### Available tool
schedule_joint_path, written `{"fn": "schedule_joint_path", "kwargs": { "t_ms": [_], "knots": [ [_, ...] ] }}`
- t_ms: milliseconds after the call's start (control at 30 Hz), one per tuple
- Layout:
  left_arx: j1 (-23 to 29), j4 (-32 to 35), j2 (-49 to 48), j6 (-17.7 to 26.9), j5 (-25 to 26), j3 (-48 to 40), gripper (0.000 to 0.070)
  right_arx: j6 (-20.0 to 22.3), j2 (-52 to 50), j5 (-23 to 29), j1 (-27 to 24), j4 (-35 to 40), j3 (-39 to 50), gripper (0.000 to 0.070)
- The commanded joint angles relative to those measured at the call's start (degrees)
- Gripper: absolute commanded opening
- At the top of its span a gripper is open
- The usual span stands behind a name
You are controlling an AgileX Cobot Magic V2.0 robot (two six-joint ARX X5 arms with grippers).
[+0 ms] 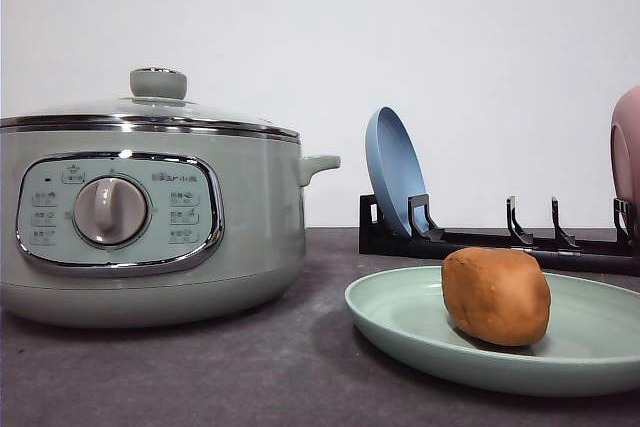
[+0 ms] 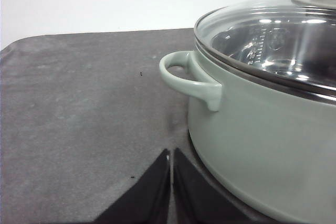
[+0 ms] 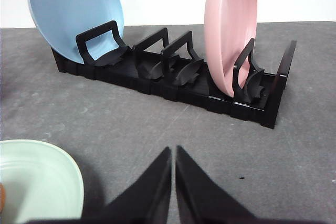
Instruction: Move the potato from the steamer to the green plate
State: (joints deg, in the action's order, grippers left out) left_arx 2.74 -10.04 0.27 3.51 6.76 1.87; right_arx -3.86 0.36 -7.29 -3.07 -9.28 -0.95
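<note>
steamer (image 1: 250,217): satin sage-green body, chrome band, clear glass lid
potato (image 1: 497,295): smooth matt orange-brown skin
green plate (image 1: 400,322): matt mint plastic
dish rack (image 3: 173,77): glossy black plastic
worktop (image 2: 79,103): dark grey, slightly rough

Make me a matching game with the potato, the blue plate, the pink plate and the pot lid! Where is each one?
Things:
1. potato
2. blue plate
3. pink plate
4. glass lid

Places:
A. closed on top of the steamer
B. standing at the right end of the black rack
C. lying on the green plate
D. standing at the left end of the black rack

Pairs: 1-C, 2-D, 3-B, 4-A
</note>
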Motion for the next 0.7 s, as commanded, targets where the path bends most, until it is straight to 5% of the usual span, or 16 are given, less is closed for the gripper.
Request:
{"fn": "schedule_joint_path", "kwargs": {
  "t_ms": [0,667],
  "knots": [
    [0.1,-0.4,-0.1,0.0,0.0,-1.2,0.0000,-0.2,-0.2,0.0,-0.1,0.4,0.3,0.0000],
    [0.1,-0.4,-0.1,0.0,0.0,-1.2,0.0000,-0.1,-0.2,0.0,-0.1,0.4,0.3,0.0000]
  ]
}}
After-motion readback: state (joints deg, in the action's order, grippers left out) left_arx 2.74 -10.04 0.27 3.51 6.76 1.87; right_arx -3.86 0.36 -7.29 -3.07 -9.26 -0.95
